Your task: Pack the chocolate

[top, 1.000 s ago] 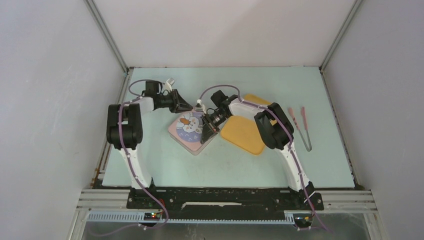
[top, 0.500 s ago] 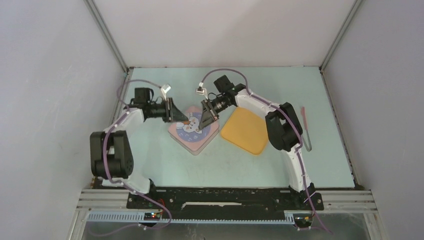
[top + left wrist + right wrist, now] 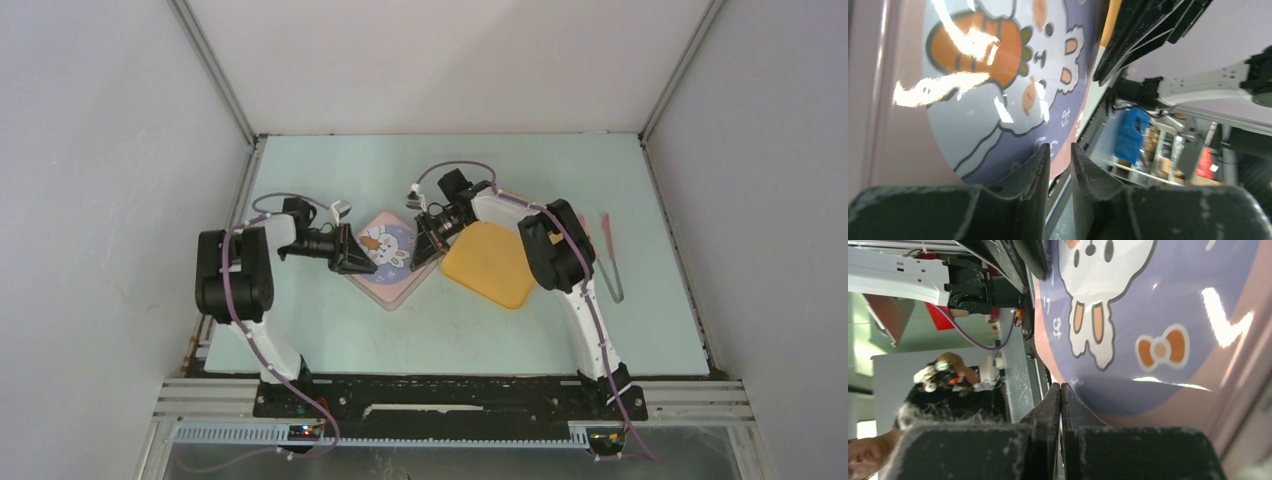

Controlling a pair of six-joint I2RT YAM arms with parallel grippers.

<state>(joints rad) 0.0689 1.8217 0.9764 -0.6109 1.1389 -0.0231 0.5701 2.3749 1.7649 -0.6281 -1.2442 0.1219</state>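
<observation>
A: How did the fingers stand?

B: The right gripper (image 3: 1061, 387) was pressed together and the left gripper (image 3: 1060, 150) nearly so. Both sat at opposite edges of the bunny lid (image 3: 392, 245) at mid-frame, probably seating it.

A: And the chocolate?

B: It was unseen, presumably underneath.

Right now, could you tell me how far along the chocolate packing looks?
Done, apparently: the pink square box wears its glossy bunny-print lid, no chocolate is in view, and the pink tongs lie aside. In hand: the left gripper and right gripper sit at opposite edges of that lid, the right's fingers together. Left: I cannot tell whether the lid is fully seated.
</observation>
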